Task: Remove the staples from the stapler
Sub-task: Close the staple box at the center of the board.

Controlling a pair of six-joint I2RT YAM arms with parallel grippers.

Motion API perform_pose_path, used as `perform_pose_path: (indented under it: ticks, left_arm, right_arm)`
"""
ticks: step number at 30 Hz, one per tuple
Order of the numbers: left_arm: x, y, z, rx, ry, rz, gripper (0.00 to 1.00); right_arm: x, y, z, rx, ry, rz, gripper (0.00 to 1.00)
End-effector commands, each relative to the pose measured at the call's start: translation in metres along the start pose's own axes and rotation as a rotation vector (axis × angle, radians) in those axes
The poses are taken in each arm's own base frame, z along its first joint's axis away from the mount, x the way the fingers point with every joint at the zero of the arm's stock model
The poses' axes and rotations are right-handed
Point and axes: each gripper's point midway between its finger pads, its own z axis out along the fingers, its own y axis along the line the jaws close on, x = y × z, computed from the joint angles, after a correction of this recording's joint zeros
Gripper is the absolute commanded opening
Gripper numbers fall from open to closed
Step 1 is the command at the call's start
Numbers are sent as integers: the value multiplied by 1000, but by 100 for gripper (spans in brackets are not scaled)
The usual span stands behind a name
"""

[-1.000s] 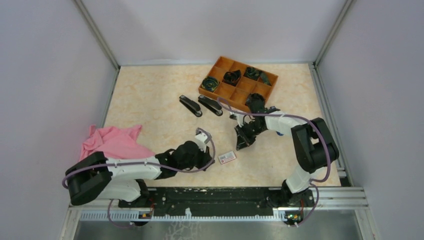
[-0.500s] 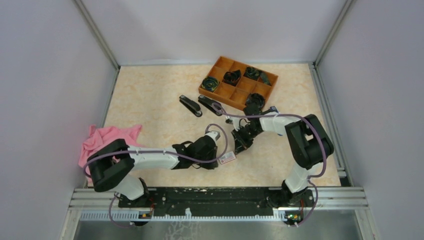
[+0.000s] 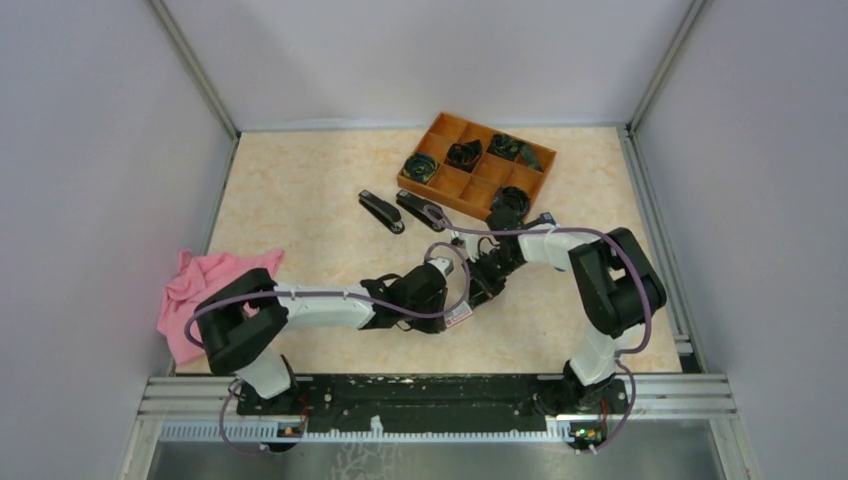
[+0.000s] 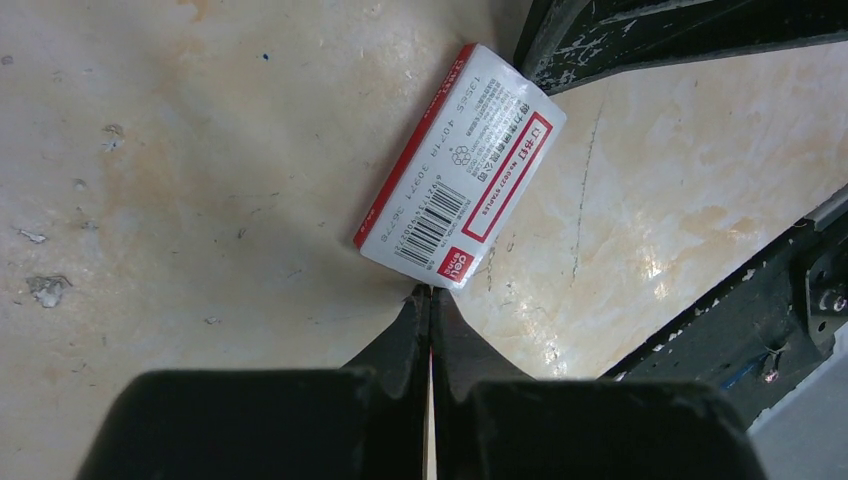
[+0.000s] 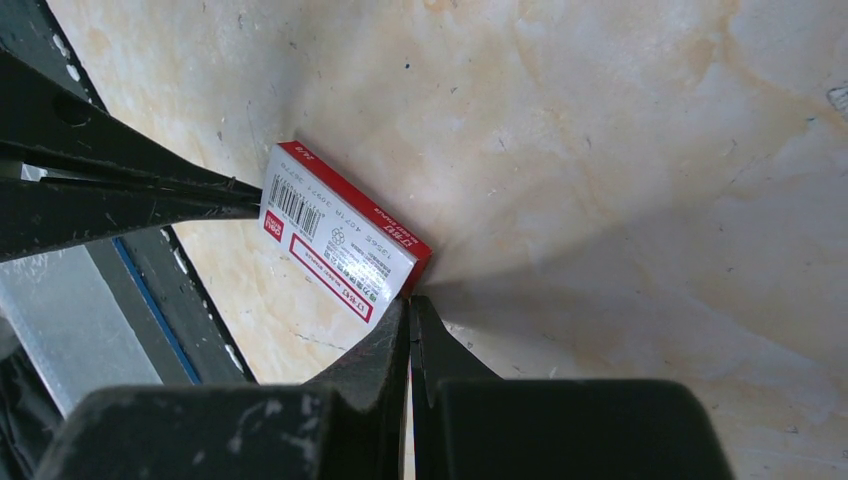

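While both arms converge on the small white-and-red box (image 4: 462,168) toward the near side of the surface (image 3: 300,180), neither gripper holds anything. The left gripper (image 4: 430,295) is fully clenched, with its tips meeting one corner of the box. The right gripper (image 5: 408,302) is likewise clenched, and its tips press the middle of the opposite short end. The box lies flat and skewed between them. No staples are visible in any view. They are presumably inside the two black staplers (image 3: 381,212), which lie side by side and untouched farther back, just beside the orange tray (image 3: 455,182) and well apart from both grippers. Judged from this arrangement, unloading has not begun.

Hazards:
- The box is contacted only at its two short ends by narrow closed tips, so further inward pressure is likely to spin it or shoot it sideways rather than trap it.
- The light card walls may dent under point loading.
- If the box slips out, the opposing tips may strike each other.
- The cables of both arms loop close together above the contact zone and could snag.
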Motion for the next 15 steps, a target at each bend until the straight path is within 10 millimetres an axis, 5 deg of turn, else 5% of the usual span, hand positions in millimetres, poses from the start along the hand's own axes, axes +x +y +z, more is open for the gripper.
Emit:
perform_pose_path:
  ticks: [1,4,10,15]
  left_arm:
    - [13,30,10,-108,45,22,3]
    - [17,34,0,-104,38,20,6]
    - [12,26,-29,-6,-51,31,29]
    - [-7,3,-57,175,-214,131,44]
  right_arm:
    - [-10,3,0,3,-13,-19,0]
    - [-16,-4,-9,52,-37,-38,0]
    - [-30,-9,-38,104,-126,-76,0]
    - [-40,10,-57,61,-194,-198,0]
